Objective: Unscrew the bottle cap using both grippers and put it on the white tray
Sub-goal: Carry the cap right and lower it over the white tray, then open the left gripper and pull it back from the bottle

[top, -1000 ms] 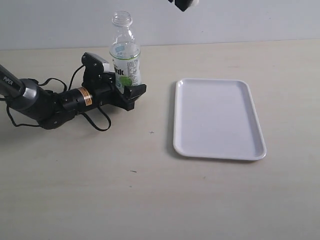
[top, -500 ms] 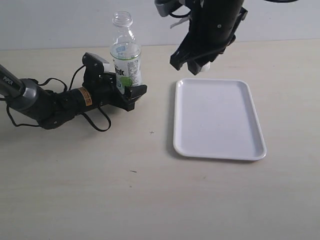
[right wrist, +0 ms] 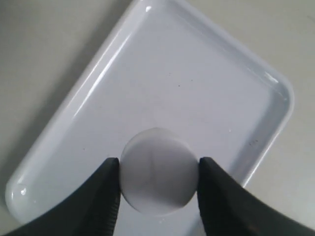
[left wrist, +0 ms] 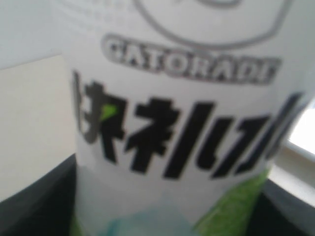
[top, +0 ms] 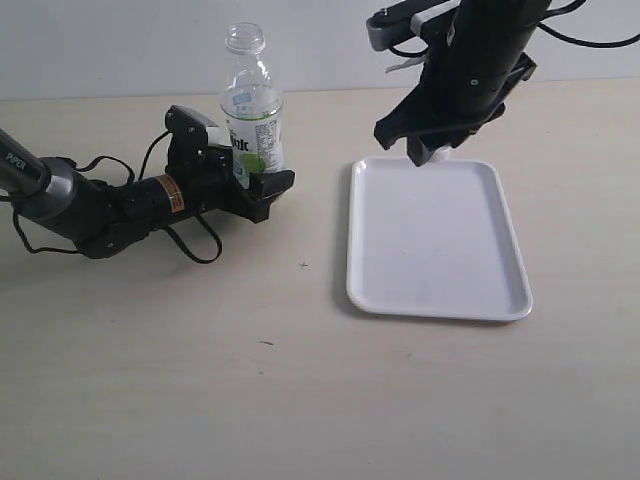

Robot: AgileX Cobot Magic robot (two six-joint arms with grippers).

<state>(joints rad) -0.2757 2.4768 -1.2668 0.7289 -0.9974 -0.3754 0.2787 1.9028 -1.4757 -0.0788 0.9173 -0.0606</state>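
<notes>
Counting: one bottle (top: 251, 112), one cap (right wrist: 157, 172), one white tray (top: 432, 262), two sets of jaws.

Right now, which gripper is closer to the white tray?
Right. The right gripper, holding the bottle cap, hangs above the white tray; the left gripper sits off to its side, clamped on the bottle.

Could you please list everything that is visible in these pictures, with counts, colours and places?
Beige table: one, beige, under everything.
Flat white rectangular plastic tray: one, white, on the table, right side of the exterior view.
Clear plastic bottle with white-and-green label: one, clear, upright and uncapped, on the table left of the tray.
Small white round plastic cap: one, white, above the tray.
Left gripper: one, black, fingers shut on the bottle.
Right gripper: one, black, fingers shut on the cap.
</notes>
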